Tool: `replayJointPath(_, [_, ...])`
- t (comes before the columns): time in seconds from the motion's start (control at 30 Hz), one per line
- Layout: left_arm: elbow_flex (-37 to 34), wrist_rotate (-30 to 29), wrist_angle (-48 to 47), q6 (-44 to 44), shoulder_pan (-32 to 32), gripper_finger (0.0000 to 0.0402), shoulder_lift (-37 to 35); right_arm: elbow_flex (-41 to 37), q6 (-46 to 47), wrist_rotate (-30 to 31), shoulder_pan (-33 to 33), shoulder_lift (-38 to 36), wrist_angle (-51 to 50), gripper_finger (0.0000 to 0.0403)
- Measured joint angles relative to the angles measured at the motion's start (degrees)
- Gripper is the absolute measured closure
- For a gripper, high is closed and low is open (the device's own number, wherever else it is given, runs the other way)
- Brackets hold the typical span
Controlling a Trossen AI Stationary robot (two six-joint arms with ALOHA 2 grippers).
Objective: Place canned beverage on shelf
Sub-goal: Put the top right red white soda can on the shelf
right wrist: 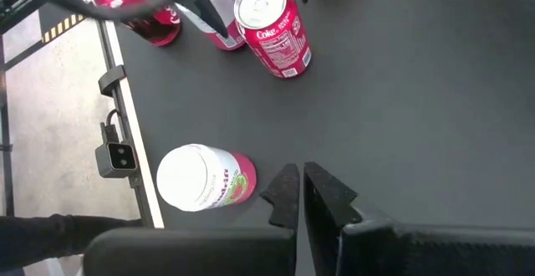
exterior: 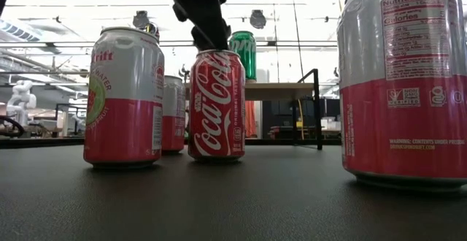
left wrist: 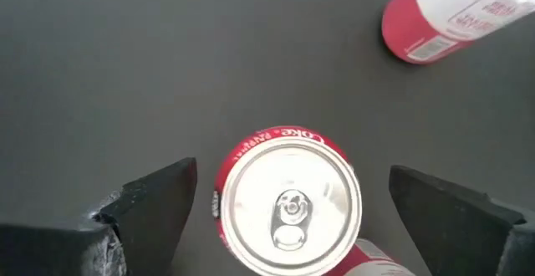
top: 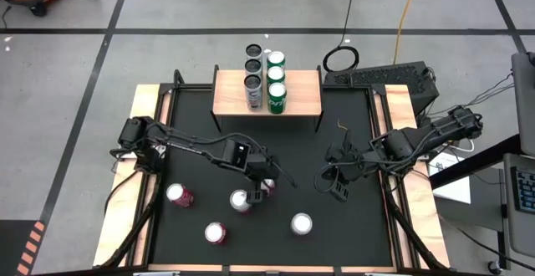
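Two grippers are over the mat. My left gripper (left wrist: pixel 288 213) hangs above the upright Coke can (left wrist: pixel 288 205), fingers spread wide to either side and clear of it. My right gripper (right wrist: pixel 299 194) is pinched shut on nothing, near a white-and-pink can (right wrist: pixel 203 178). Six cans already stand on the shelf (top: pixel 301 96) at the table's far edge, well apart from the Coke can.

Left claw (left wrist: pixel 288 213) wide open, fingers (left wrist: pixel 155 205) either side of upright red Coke can (left wrist: pixel 288 205), not touching. Pink-and-white can (left wrist: pixel 447 17) apart on dark surface (left wrist: pixel 167 75). Another pink can (left wrist: pixel 380 261) near Coke can's base.
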Motion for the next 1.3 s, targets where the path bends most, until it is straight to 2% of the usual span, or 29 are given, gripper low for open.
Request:
replayJointPath(0.57, [0.02, 1.95, 0.10, -1.98, 1.57, 0.0003, 2.97, 0.02, -0.44, 0.04, 0.00, 0.74, 0.37, 0.0403])
replayJointPath(0.9, [0.00, 1.97, -0.36, -3.36, 1.55, 0.0058, 3.50, 0.02, -0.46, 0.07, 0.00, 0.72, 0.37, 0.0403])
replayJointPath(1.3, [0.02, 2.57, -0.70, -3.45, 1.57, 0.0102, 3.27, 0.02, -0.46, 1.51, -0.02, 0.72, 0.37, 0.0403])
